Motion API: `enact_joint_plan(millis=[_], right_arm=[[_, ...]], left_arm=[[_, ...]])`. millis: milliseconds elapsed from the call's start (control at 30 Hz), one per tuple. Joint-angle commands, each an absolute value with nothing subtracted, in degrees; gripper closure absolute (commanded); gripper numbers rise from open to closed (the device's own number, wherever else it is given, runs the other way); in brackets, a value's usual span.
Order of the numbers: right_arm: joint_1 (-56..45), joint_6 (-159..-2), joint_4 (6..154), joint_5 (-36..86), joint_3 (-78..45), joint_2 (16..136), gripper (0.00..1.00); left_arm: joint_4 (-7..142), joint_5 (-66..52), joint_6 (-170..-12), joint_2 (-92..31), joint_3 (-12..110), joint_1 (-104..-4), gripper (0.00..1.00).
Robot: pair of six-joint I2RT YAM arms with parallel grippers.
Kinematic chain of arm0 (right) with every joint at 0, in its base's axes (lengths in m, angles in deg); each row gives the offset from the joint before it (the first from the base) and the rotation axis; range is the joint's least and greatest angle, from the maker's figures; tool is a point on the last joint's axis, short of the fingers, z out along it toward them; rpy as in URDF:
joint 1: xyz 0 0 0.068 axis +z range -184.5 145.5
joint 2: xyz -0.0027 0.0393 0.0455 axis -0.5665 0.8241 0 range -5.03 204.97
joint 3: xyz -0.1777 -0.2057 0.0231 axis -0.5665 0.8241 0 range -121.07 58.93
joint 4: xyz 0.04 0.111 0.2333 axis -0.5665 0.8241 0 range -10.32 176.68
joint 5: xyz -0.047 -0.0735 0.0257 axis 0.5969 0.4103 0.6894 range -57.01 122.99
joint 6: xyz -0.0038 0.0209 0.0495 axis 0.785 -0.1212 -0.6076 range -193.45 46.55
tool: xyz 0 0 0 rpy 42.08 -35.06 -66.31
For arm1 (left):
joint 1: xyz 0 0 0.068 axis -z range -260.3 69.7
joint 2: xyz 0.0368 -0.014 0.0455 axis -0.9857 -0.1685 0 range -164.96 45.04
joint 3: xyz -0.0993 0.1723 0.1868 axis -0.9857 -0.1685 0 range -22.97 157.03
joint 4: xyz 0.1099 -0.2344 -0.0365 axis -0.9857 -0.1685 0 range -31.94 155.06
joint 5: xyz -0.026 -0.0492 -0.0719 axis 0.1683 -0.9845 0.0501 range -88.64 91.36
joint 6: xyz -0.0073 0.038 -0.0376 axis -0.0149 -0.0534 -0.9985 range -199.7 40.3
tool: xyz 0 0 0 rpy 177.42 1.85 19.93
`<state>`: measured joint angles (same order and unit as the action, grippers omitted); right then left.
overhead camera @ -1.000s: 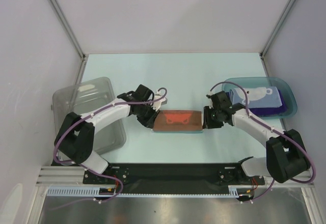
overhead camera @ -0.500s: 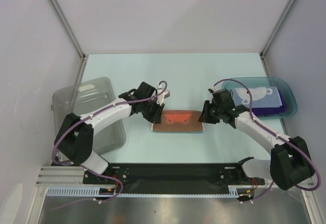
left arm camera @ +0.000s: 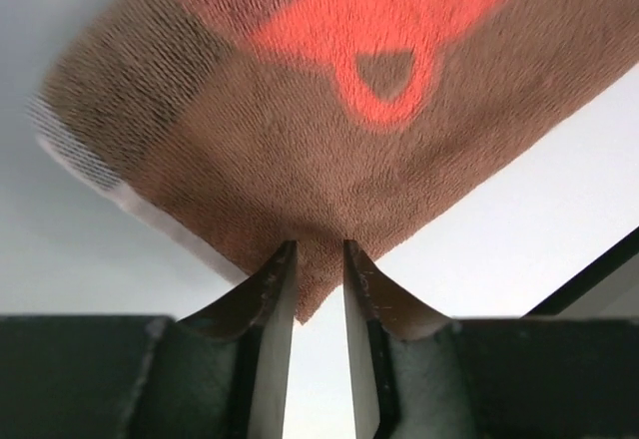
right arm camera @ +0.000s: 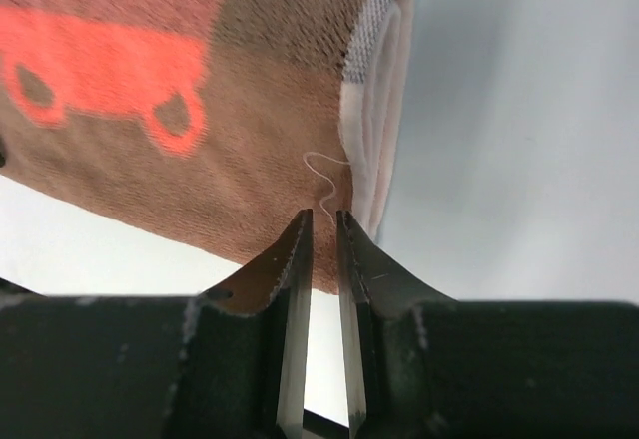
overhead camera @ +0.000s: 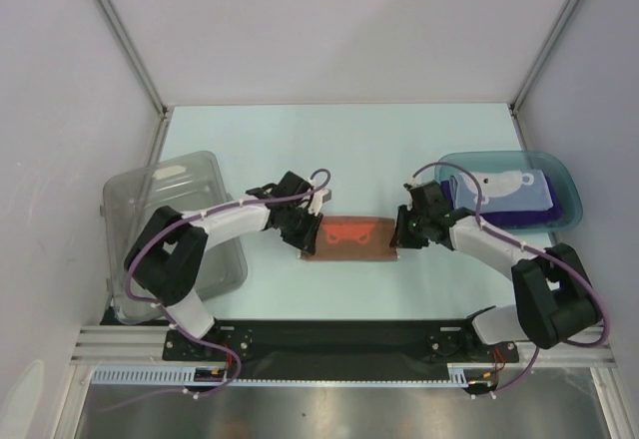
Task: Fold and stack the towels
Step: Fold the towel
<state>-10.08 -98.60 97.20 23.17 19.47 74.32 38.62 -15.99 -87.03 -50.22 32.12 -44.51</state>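
Well to the left of the orange-brown towel (overhead camera: 349, 237) stands the clear plastic bin (overhead camera: 175, 224), with nothing to be made out inside it. The left gripper (left arm camera: 319, 259) sits at the towel's left end. Its jaws are drawn narrow and are over a near corner of the cloth, which lies flat beneath them.

The towel itself lies flat on the table (overhead camera: 399, 140), a long narrow band with its red wagon print facing up. At its right end a rounded fold with layered pale edges shows, so it appears to be doubled over already.

The right gripper (right arm camera: 324, 224) is at that right end, its jaws likewise close together and just over the near corner just beside the fold. Moving over one corner at each end probably serves to smooth and straighten the band, so that both arms can carry an edge over together for another fold.

Farther right of the towel is the teal tray (overhead camera: 564, 175). In it the light blue towel (overhead camera: 504, 188) rests on the purple towel (overhead camera: 544, 215), which looks like the stack this cloth will join.
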Motion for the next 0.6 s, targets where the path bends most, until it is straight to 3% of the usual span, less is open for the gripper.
enact_joint_plan(millis=[0,567], right_arm=[[-10.25,-97.09,98.84,23.95,15.34,70.83,0.80],[-13.06,-89.18,88.82,28.33,9.45,87.26,0.78]], left_arm=[[36.68,-13.24,-88.31,-49.44,38.79,-44.26,0.69],[36.32,-7.79,-88.31,-62.20,45.23,-47.78,0.71]])
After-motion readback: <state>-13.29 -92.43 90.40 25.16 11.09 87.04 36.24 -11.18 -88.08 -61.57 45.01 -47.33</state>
